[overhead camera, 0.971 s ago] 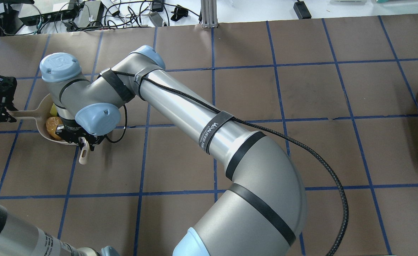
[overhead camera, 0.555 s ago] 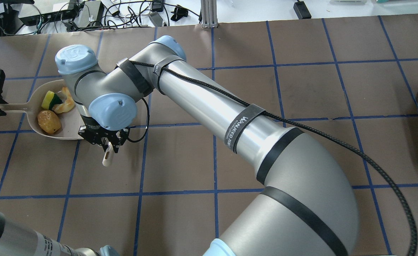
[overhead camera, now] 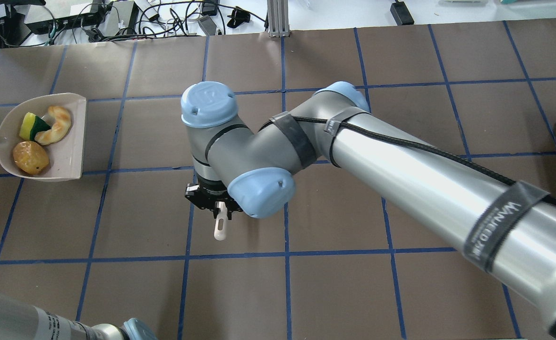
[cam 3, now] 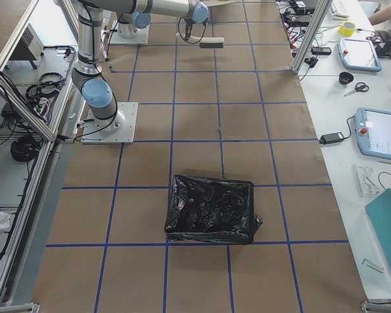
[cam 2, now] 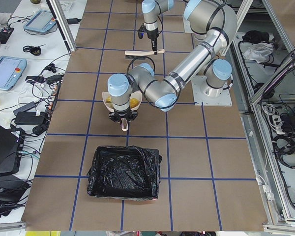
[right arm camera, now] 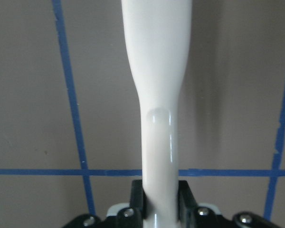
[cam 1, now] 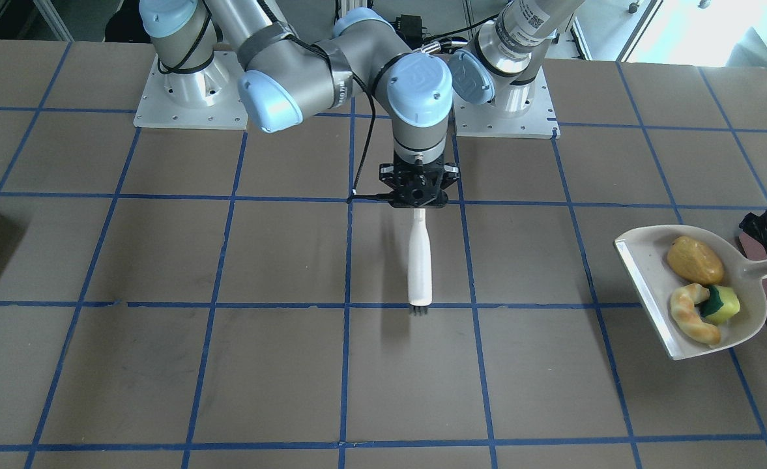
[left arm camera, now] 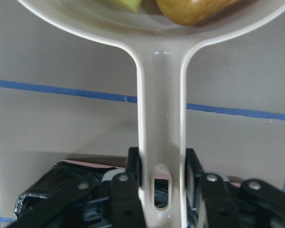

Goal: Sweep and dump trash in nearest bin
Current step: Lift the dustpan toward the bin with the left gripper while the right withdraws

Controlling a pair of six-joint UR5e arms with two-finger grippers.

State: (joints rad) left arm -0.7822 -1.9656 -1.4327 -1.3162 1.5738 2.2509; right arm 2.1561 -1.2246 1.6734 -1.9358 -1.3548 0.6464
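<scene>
Overhead exterior view had all three bits of trash lying together in the bowl of a white dustpan [overhead camera: 72, 146] at the table's left side: the tan-brown lump [overhead camera: 30, 157] toward the handle, the yellow-and-green sponge [overhead camera: 31, 126] beside it, and the curled pastry piece [overhead camera: 55, 123] touching the sponge. None of them was on the table [overhead camera: 334, 208] itself.

From the bowl a narrow handle ran out to the left gripper [left arm camera: 162, 168]. In the left wrist view its fingers [left arm camera: 134, 166] were closed tight on the handle near the hanging slot, so the trash sat a handle's length ahead of that gripper. Directly below the gripper, the same view showed crinkled black bag and a strip of pink, the rim of the bin [left arm camera: 42, 197]. The front-facing view put the bin at the frame's right edge, with the handle reaching over it. The pan did not touch the table.

The right gripper [cam 1: 417, 203] hung over the middle of the table, well apart from the dustpan and the trash. Its fingers were clamped on the thin end of a white brush [cam 1: 419, 260]. The side views showed the brush held roughly level, bristles downward, clear of the table.
</scene>
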